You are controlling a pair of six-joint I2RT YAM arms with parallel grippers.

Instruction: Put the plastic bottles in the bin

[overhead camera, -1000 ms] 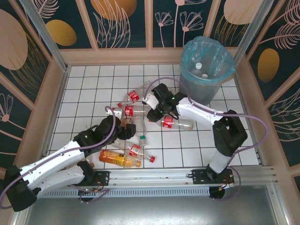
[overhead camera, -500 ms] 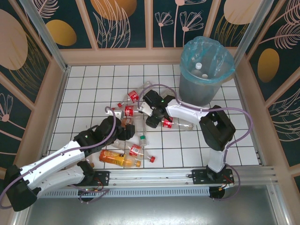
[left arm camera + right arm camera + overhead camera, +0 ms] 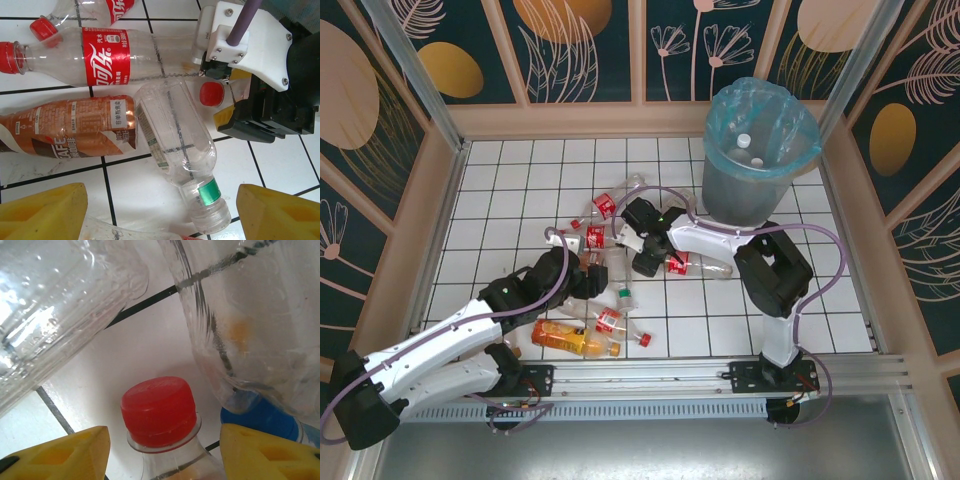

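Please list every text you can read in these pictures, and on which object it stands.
"可口可乐": red label of the clear red-capped bottle.
"AFE", start unclear: brown bottle.
Small print on these labels and on the green-banded clear bottle: too small to read.

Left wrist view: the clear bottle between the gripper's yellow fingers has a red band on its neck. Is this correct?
No. The clear bottle's neck band is green, not red, as the left wrist view shows. It does lie between the left gripper's yellow fingers.
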